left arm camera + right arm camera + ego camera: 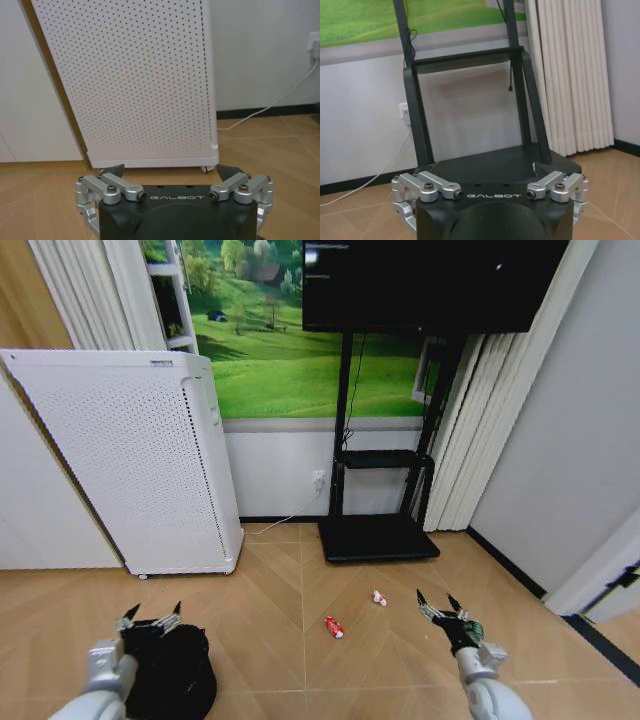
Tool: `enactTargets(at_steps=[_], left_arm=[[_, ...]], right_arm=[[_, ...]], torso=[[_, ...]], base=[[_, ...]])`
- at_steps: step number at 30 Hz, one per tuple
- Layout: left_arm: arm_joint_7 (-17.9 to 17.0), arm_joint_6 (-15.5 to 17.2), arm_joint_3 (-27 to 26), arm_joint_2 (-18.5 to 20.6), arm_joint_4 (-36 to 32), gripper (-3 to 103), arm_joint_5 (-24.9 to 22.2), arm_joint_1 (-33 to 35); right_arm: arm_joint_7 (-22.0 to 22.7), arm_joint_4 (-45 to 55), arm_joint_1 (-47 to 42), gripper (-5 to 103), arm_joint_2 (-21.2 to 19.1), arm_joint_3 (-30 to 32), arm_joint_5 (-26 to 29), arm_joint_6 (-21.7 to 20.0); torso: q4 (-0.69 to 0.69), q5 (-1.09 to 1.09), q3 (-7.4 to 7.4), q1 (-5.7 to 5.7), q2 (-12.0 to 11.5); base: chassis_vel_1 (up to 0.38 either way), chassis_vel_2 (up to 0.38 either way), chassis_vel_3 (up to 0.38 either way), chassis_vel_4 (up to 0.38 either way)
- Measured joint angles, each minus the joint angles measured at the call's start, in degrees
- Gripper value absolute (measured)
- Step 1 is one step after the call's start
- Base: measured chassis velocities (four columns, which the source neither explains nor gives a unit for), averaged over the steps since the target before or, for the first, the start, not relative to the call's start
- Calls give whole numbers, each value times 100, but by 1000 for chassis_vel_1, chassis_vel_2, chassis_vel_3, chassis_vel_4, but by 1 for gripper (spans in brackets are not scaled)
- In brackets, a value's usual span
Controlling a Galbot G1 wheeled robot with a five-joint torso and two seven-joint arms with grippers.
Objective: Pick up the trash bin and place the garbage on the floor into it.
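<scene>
So far nothing is done: the trash bin (172, 672) stands on the floor (300, 580) under the spread-fingered left gripper (150, 616), the right gripper (439, 602) hangs open, and the garbage (333, 626) lies unpicked between them.

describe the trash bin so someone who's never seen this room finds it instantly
Start at the tall white perforated appliance standing against the wall on the robot's left. On the wood floor in front of it, nearer the robot, sits the trash bin, right under the open left gripper. It is the lone dark, low, round thing on that side; the litter pieces lie further right and are far smaller.
</scene>
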Motion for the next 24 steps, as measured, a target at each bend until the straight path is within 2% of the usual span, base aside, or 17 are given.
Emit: enactTargets(at_steps=[1, 3, 4, 8, 9, 11, 15, 17, 18, 19, 21, 22, 24], left_arm=[[0, 0, 0, 0, 0, 100, 0, 0], [251, -343, -416, -135, 136, 100, 0, 389], [251, -343, -416, -135, 136, 100, 0, 389], [472, -939, -820, -479, 549, 100, 17, 926], [472, -939, -820, -479, 549, 100, 17, 926], [515, -1188, -916, -670, 731, 100, -37, 1114], [509, -1255, -934, -775, 883, 100, -141, 1159], [313, -1052, -916, -842, 931, 100, -268, 1086], [47, -659, -906, -895, 917, 100, -336, 985], [47, -659, -906, -895, 917, 100, -336, 985], [-353, 53, -887, -934, 836, 100, -544, 770], [-353, 53, -887, -934, 836, 100, -544, 770], [-474, 627, -817, -865, 761, 100, -630, 454]], right_arm=[[0, 0, 0, 100, 0, 0, 0, 0], [37, -52, 21, 100, 63, -46, 2, -62], [37, -52, 21, 100, 63, -46, 2, -62], [96, -131, 94, 100, 128, -130, 5, -187], [96, -131, 94, 100, 128, -130, 5, -187], [154, -247, 147, 100, 152, -182, 9, -224], [172, -345, 177, 100, 172, -212, 9, -232], [174, -407, 184, 100, 183, -228, -6, -232], [174, -439, 184, 100, 192, -237, -18, -225], [174, -439, 184, 100, 192, -237, -18, -225], [174, -476, 173, 100, 195, -245, -31, -197], [174, -476, 173, 100, 195, -245, -31, -197], [174, -562, 164, 100, 180, -247, -35, -122]], torso=[[0, 0, 0, 0, 0], [2, 2, 5, 2, 6], [2, 2, 5, 2, 6], [5, 0, 11, 5, 16], [5, 0, 11, 5, 16], [5, 0, 14, 6, 20], [3, 0, 18, 7, 23], [2, 0, 19, 8, 25], [1, 0, 21, 8, 27], [1, 0, 21, 8, 27], [4, 0, 23, 9, 29], [4, 0, 23, 9, 29], [2, 0, 25, 10, 32]], base=[[0, 0, 0, 0], [0, 0, 0, 0], [0, 0, 0, 0], [0, 0, 0, 0], [0, 0, 0, 0], [0, 0, 0, 0], [0, 0, 0, 0], [0, 0, 0, 0], [0, 0, 0, 0], [0, 0, 0, 0], [0, 0, 0, 0], [0, 0, 0, 0], [0, 0, 0, 0]])
